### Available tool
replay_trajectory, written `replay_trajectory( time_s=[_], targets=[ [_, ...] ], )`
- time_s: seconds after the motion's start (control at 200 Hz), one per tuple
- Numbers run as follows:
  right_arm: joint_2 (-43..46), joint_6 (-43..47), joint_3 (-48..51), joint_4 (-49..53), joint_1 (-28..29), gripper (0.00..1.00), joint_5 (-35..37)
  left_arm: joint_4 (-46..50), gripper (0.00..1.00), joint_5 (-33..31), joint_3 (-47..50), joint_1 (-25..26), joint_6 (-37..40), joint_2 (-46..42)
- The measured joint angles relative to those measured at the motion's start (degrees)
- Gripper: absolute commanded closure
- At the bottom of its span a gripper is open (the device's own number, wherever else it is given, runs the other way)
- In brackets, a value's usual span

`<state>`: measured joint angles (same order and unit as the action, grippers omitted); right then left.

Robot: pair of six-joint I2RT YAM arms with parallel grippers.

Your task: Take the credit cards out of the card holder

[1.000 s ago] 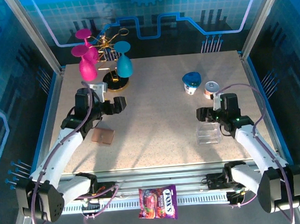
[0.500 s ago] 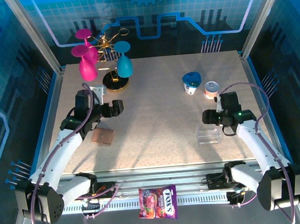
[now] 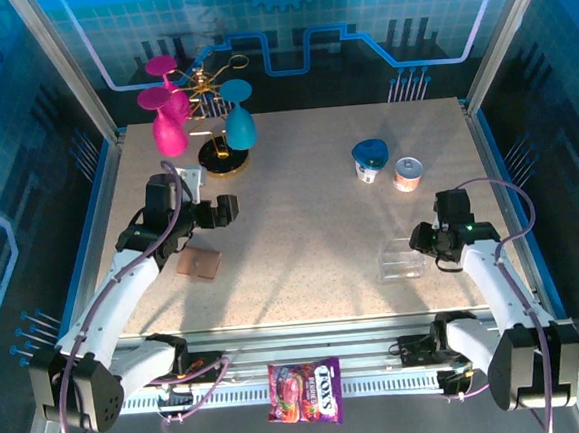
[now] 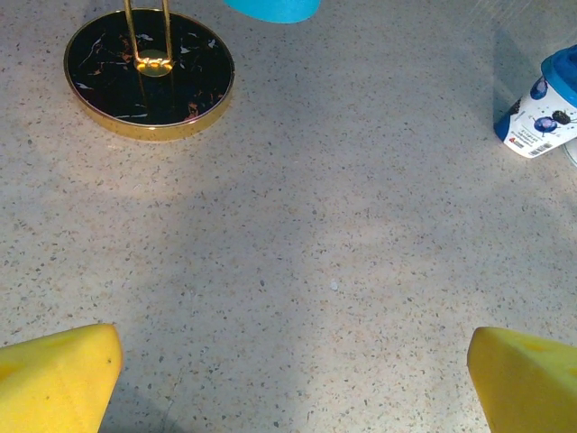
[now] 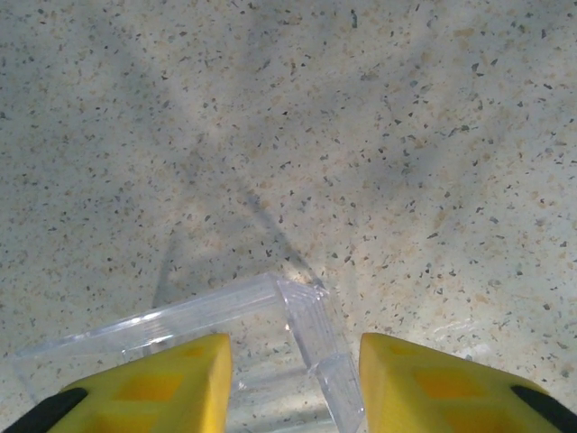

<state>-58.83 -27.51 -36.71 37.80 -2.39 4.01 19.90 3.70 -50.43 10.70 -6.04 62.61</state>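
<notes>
The card holder [image 3: 199, 263] lies flat and closed on the table, a small brown square at the near left. The credit cards are hidden from view. My left gripper [image 3: 231, 206] hovers behind and to the right of the card holder, wide open, with bare table between its yellow fingers [image 4: 56, 379]. My right gripper [image 3: 422, 238] is at the right side, low over a clear plastic box [image 3: 401, 261]. Its yellow fingers [image 5: 144, 388] stand apart on either side of a corner wall of the clear box [image 5: 311, 316], not touching it.
A gold stand with a black base [image 4: 149, 72] carries pink [image 3: 167, 126] and teal [image 3: 239, 120] glasses at the back left. Two small cups [image 3: 369, 160] [image 3: 408, 174] stand back right. A purple-red candy packet [image 3: 305, 392] lies on the rail below the table's near edge.
My right gripper has drawn back toward the near right, to the clear box's right end, and its jaws have narrowed. The left arm has hardly moved.
</notes>
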Motion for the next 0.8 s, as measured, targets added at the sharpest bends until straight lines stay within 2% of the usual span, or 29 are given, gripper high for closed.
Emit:
replay_trajectory(
  time_s=[0.205,0.44,0.8],
  targets=[
    [-3.3,0.1,0.8,-2.4,-0.3,0.65,-1.6,0.0,0.01,0.2,0.0,-0.5,0.0,0.0],
    [-6.4,0.1,0.8,-4.1,-0.7,0.76,-3.6,0.0,0.01,0.6,0.0,-0.8,0.0,0.0],
    [-6.4,-0.2,0.8,-4.4,1.0,0.84,-4.1,0.0,0.01,0.7,0.0,-1.3,0.0,0.1]
  ],
)
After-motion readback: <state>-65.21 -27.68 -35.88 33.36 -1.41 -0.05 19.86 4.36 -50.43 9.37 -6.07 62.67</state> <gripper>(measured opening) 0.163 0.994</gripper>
